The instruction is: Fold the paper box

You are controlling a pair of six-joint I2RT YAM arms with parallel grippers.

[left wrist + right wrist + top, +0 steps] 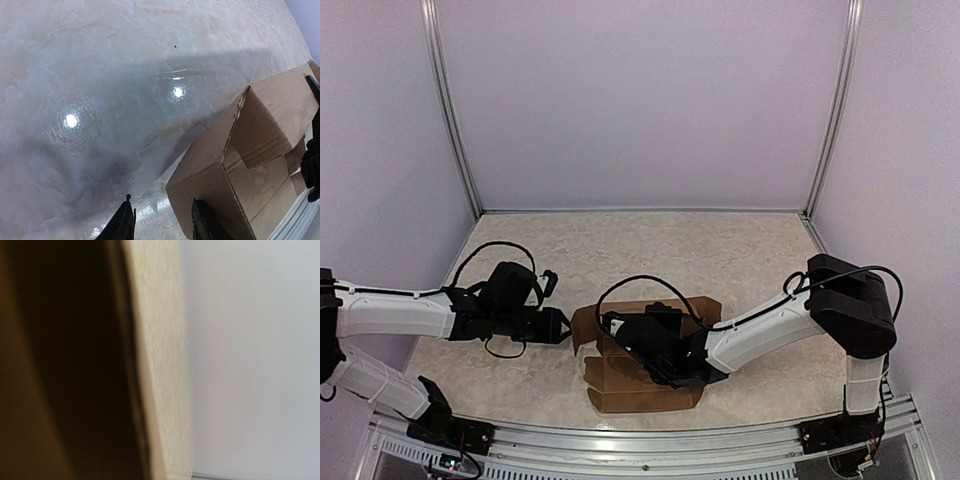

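The paper box [632, 388] is a brown cardboard piece, partly folded, lying in the near middle of the table with its flaps raised. My left gripper [563, 327] is at the box's left side. In the left wrist view it [164, 220] is open, and one fingertip [202, 220] overlaps the box's [270, 115] near corner wall while the other is over bare table. My right gripper [675, 368] reaches down into the box from the right, its fingertips hidden there. About the left half of the right wrist view is filled by dark, blurred cardboard [60, 365] very close to the lens.
The marbled tabletop [670, 250] extends behind and to both sides of the box. A metal rail [650, 440] runs along the near edge, just below the box. White walls and frame posts [455, 120] enclose the back and sides.
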